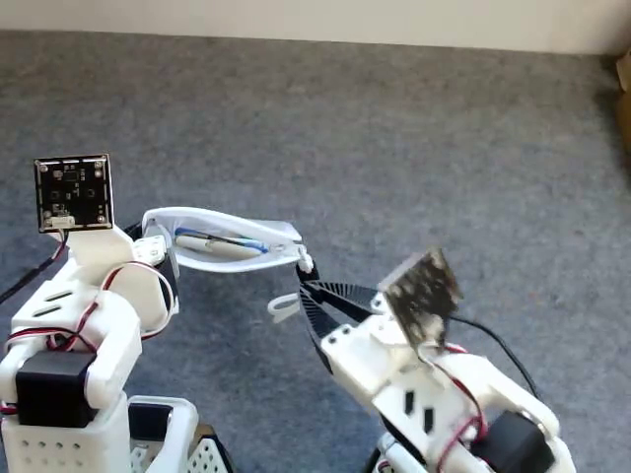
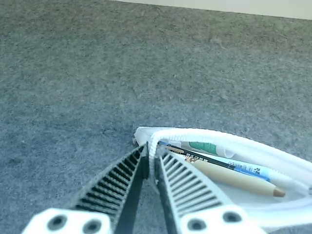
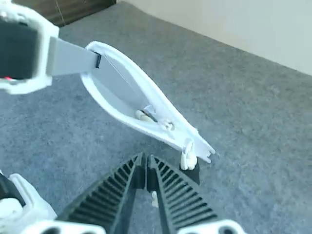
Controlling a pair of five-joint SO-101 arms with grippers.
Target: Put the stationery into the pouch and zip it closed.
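A white pouch (image 1: 282, 235) is held open above the grey carpet, with pens (image 1: 222, 244) inside it. In the left wrist view a beige pen (image 2: 234, 178) and other stationery rest in the pouch (image 2: 234, 141). My left gripper (image 2: 151, 152) is shut on the pouch's end rim (image 1: 158, 246). At the opposite end my right gripper (image 3: 146, 160) is shut, its tips just short of the pouch (image 3: 122, 87). The white zipper pull (image 3: 187, 156) hangs right beside those fingers (image 1: 307, 263). A small white loop (image 1: 280, 307) pokes out beside the right gripper (image 1: 304, 288).
Grey carpet (image 1: 414, 128) stretches all around the pouch. A pale wall (image 3: 263, 29) runs along the far edge, and a brown object (image 1: 624, 99) sits at the right border.
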